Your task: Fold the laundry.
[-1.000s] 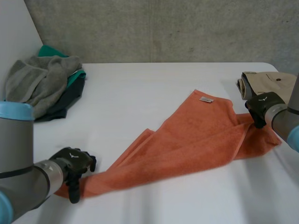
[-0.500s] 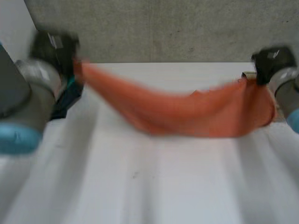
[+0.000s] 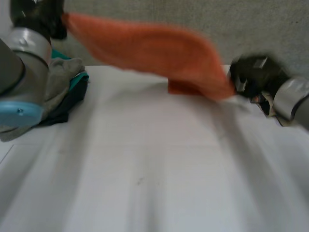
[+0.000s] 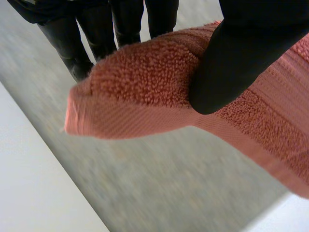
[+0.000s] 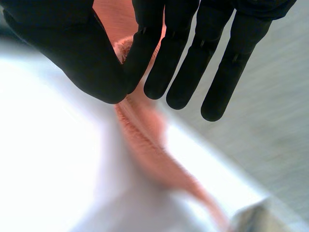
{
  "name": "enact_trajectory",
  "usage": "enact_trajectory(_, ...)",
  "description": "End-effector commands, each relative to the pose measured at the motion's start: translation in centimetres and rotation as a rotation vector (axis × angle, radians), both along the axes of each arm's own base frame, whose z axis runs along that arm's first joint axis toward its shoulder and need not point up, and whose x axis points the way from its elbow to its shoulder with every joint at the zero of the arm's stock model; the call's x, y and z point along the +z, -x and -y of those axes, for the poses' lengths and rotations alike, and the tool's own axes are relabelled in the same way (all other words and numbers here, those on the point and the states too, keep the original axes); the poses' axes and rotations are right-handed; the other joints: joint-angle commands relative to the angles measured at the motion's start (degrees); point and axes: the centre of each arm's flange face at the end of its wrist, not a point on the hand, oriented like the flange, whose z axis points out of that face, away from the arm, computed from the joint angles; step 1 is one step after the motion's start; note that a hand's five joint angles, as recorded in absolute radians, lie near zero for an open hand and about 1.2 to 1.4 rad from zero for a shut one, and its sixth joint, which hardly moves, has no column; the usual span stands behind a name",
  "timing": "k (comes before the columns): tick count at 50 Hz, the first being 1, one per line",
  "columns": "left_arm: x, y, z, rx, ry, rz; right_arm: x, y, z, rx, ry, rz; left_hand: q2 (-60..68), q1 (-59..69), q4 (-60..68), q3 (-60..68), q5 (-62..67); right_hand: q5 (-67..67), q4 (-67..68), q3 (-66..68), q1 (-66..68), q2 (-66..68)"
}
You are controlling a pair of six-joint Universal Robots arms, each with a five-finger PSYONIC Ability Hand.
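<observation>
Hanging clear of the white table (image 3: 145, 183): one orange towel (image 3: 154, 48), strung between two hands, one at each end.

High at the towel's left end, above the laundry pile, left hand (image 3: 36, 17). In the left wrist view, thumb (image 4: 236, 58) pressed down on a hemmed corner of the towel (image 4: 140, 96), fingers on the far side of the cloth. Corner clamped between them.

Lower, toward the table's right side, right hand (image 3: 251, 72) at the towel's other end. In the right wrist view, thumb (image 5: 72, 53) and one fingertip (image 5: 145, 63) nipped together on the towel's edge (image 5: 145, 135). Remaining fingers straight, side by side, touching nothing.

Sloping down from left hand to right, with its lowest fold near the tabletop beside the right hand. Cannot tell whether that fold touches the table.

One pile at the table's far left, three pieces counted: one grey towel (image 3: 63, 77), one teal piece (image 3: 81, 79), one dark piece (image 3: 72, 104) underneath.

One pale item (image 3: 267, 102) just beside the right hand, too hidden to identify.
</observation>
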Motion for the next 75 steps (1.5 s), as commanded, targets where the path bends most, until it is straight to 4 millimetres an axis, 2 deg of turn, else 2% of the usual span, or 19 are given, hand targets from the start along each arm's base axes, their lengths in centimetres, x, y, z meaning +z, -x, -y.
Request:
enact_trajectory(1, -4.2, -0.5, 2.1, -0.002, -0.081, 0.045, -6.4, -1.3, -9.6, 0.379, -0.369, -0.295, 11.35, 13.74, 11.57, 11.94, 14.46, 13.16, 11.29, 11.72, 15.01, 12.23)
enact_trajectory(3, -3.9, -0.6, 2.4, 0.002, -0.07, 0.044, -7.2, -1.9, -12.9, 0.506, -0.447, -0.358, 11.35, 13.74, 11.57, 11.94, 14.46, 13.16, 11.29, 11.72, 15.01, 12.23)
enact_trajectory(6, -3.1, -0.5, 2.6, 0.0, -0.049, 0.033, -7.7, -2.7, -15.3, 0.587, -0.49, -0.378, 11.35, 13.74, 11.57, 11.94, 14.46, 13.16, 11.29, 11.72, 15.01, 12.23)
enact_trajectory(8, -2.4, 0.0, 2.4, -0.014, -0.034, 0.03, -8.0, -3.6, -16.5, 0.614, -0.49, -0.369, 11.35, 13.74, 11.57, 11.94, 14.46, -8.65, -10.52, -10.09, -6.8, -9.58)
enact_trajectory(13, -0.5, 0.8, 1.7, -0.038, -0.001, 0.022, -7.5, -4.8, -14.3, 0.466, -0.419, -0.279, 11.35, 13.74, 11.57, 11.94, 14.46, -56.75, -58.62, -58.19, -54.9, -57.68)
enact_trajectory(14, -0.1, 0.9, 1.5, -0.042, 0.004, 0.019, -7.1, -4.9, -13.7, 0.425, -0.401, -0.261, 11.35, 13.74, 11.57, 11.94, 14.46, -56.84, -58.71, -58.28, -54.99, -57.77)
enact_trajectory(22, 4.6, 1.2, -1.2, -0.12, 0.101, 0.014, -1.9, -3.9, -7.9, 0.124, -0.267, -0.09, 11.35, 13.74, 11.57, 11.94, 14.46, -56.84, -58.71, -58.28, -54.99, -57.77)
enact_trajectory(31, 10.0, 1.8, -7.5, -0.278, 0.21, 0.023, -1.5, -6.5, -2.3, 0.071, -0.147, -0.054, 11.35, 13.74, 11.57, 11.94, 14.46, -56.84, -58.71, -58.28, -54.99, -57.77)
enact_trajectory(39, 12.5, 1.3, -13.0, -0.379, 0.277, 0.043, -5.2, -11.4, 2.1, 0.112, -0.063, -0.005, 11.35, 13.74, 11.57, 11.94, 14.46, -56.84, -58.71, -58.28, -54.99, -57.77)
enact_trajectory(49, 14.6, 0.0, -17.4, -0.443, 0.366, 0.044, -12.1, -17.0, 1.7, 0.236, -0.164, 0.054, 11.35, 13.74, 11.57, 11.94, 14.46, -56.84, -58.71, -58.28, -54.99, -57.77)
enact_trajectory(50, 14.8, -0.3, -17.9, -0.446, 0.374, 0.041, -12.7, -17.4, 1.8, 0.236, -0.165, 0.06, 11.35, 13.74, 11.57, 11.94, 14.46, -51.6, -53.47, -53.05, -49.75, -52.53)
enact_trajectory(53, 14.8, -0.4, -18.1, -0.449, 0.377, 0.041, -12.9, -17.5, 2.5, 0.201, -0.142, 0.061, 11.35, 13.74, 11.57, 11.94, 14.46, 12.95, 11.08, 11.51, 14.8, 12.02)
enact_trajectory(56, 14.3, -0.6, -17.5, -0.436, 0.363, 0.054, -11.2, -15.9, 5.2, 0.042, -0.056, 0.065, 11.35, 13.74, 11.57, 11.94, 14.46, 13.16, 11.29, 11.72, 15.01, 12.23)
enact_trajectory(60, 13.2, -1.4, -14.1, -0.361, 0.321, 0.08, -5.4, -12.7, 8.6, -0.138, 0.106, 0.11, 11.35, 13.74, 11.57, 11.94, 14.46, 13.16, 11.29, 11.72, 15.01, 12.23)
enact_trajectory(61, 12.4, -1.8, -12.0, -0.322, 0.291, 0.088, -2.5, -11.7, 9.4, -0.165, 0.179, 0.141, 11.35, 13.74, 11.57, 11.94, 14.46, 13.16, 11.29, 11.72, 15.01, 12.23)
enact_trajectory(65, 11.5, -2.6, -7.0, -0.232, 0.268, 0.098, 5.2, -8.9, 10.5, -0.216, 0.39, 0.24, 11.35, 13.74, 11.57, 11.94, 14.46, 13.16, 11.29, 11.72, 15.01, 12.23)
enact_trajectory(69, 11.6, -2.4, -3.8, -0.151, 0.286, 0.104, 11.1, -6.7, 10.2, -0.241, 0.569, 0.323, 11.35, 13.74, 11.57, 11.94, 14.46, 13.16, 11.29, 11.72, 15.01, 12.23)
enact_trajectory(72, 11.5, -2.5, -2.1, -0.081, 0.291, 0.118, 12.6, -5.7, 10.0, -0.237, 0.617, 0.337, 11.35, 13.74, 11.57, 11.94, 14.46, 13.16, 11.29, 11.72, 15.01, 12.23)
enact_trajectory(75, 10.3, -2.2, -0.3, -0.025, 0.265, 0.132, 12.2, -4.9, 9.5, -0.221, 0.579, 0.305, 11.35, 13.74, 11.57, 11.94, 14.46, 13.16, 11.29, 11.72, 15.01, 12.23)
